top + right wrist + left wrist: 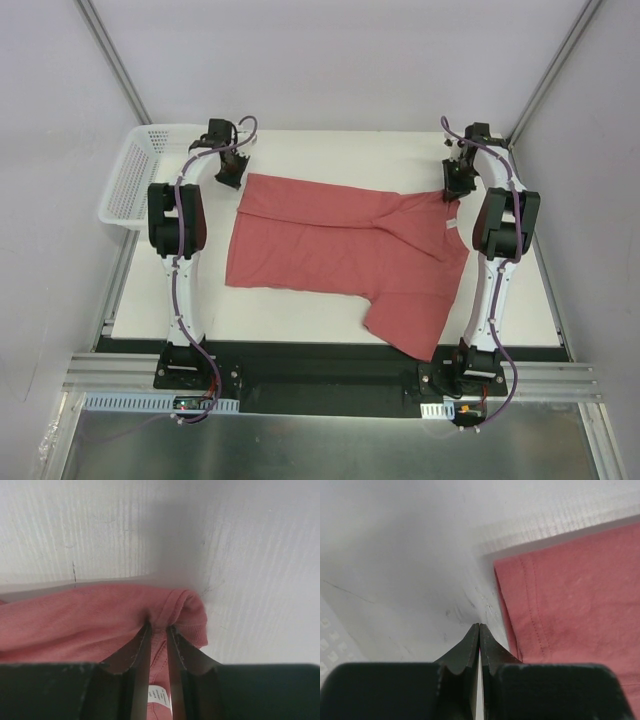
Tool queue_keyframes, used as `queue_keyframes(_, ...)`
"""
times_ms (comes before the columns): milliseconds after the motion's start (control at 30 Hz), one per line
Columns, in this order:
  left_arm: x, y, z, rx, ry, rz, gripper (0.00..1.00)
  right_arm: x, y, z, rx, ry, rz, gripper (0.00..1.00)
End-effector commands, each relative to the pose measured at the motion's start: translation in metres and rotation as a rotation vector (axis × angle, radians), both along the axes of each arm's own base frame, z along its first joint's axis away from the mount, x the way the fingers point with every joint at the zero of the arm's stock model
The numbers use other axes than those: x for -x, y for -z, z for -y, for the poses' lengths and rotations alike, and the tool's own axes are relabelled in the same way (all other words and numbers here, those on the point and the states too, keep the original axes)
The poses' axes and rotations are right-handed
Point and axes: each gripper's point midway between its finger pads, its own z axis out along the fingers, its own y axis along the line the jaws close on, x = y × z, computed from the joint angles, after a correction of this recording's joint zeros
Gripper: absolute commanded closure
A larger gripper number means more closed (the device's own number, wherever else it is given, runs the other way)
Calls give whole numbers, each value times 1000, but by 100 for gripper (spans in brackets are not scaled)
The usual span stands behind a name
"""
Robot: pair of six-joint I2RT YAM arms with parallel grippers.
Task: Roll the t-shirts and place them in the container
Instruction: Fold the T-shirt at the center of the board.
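Note:
The salmon-red t-shirt (340, 240) lies on the white table with its far side folded over, hem to the left and neck to the right, with one sleeve pointing toward the near edge. My left gripper (232, 178) sits at the shirt's far left hem corner. In the left wrist view it (479, 626) is shut, tips on the table just beside the hem (570, 595). My right gripper (455, 188) is at the neck. In the right wrist view it (159, 627) is slightly open around the bunched collar (175, 605), with the white label (159, 696) between the fingers.
A white perforated basket (135, 175) stands at the table's far left corner, just left of my left arm; its mesh shows in the left wrist view (327, 645). Grey walls close the back and sides. The black base rail (320, 375) runs along the near edge.

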Motion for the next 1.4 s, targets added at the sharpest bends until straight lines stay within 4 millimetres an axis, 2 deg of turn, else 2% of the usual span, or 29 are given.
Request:
queue_keyframes(0,0,-21,-2,-2,-64,21,100,-5,-9,16,60,35,18,77)
queue_keyframes(67,-4,-36,6,39,-64,50,100,-4,-16,16,65,28,26,73)
queue_keyframes(100,-10,-52,10,58,-55,85,100,-4,-21,17,71,23,35,67)
queue_keyframes(133,-12,-60,16,76,-41,100,100,-6,-36,18,78,24,64,63)
queue_keyframes(200,-19,-76,27,126,-12,133,100,-6,-52,23,113,17,94,58)
queue_keyframes(267,-21,-83,38,154,8,143,100,-3,-76,35,182,31,132,57)
queue_keyframes(367,-23,-87,47,179,26,151,100,-3,-100,42,231,19,188,57)
queue_keyframes(467,-20,-83,52,196,26,134,100,-8,-104,39,229,-28,217,67)
queue_keyframes(600,-14,-78,65,241,70,107,100,-21,-95,28,215,-69,235,77)
queue_keyframes(700,-12,-68,68,248,81,82,100,-32,-89,8,167,-126,253,83)
queue_keyframes(733,-11,-65,70,250,87,75,100,-34,-79,-1,156,-149,237,84)
queue_keyframes(800,-9,-55,70,246,87,53,100,-37,-71,-15,149,-198,229,86)
queue_keyframes(900,-9,-41,67,222,69,32,100,-34,-51,-21,162,-248,180,87)
queue_keyframes(933,-10,-36,63,201,49,26,100,-31,-41,-18,178,-249,152,87)
queue_keyframes(1067,-7,-17,51,142,15,-3,100,-18,-20,-3,248,-255,61,92)
queue_keyframes(1200,-2,-4,44,104,-9,-29,100,-5,-9,16,289,-240,-4,95)
queue_keyframes(1367,-2,5,34,60,-48,-37,100,2,-2,21,300,-238,-35,95)
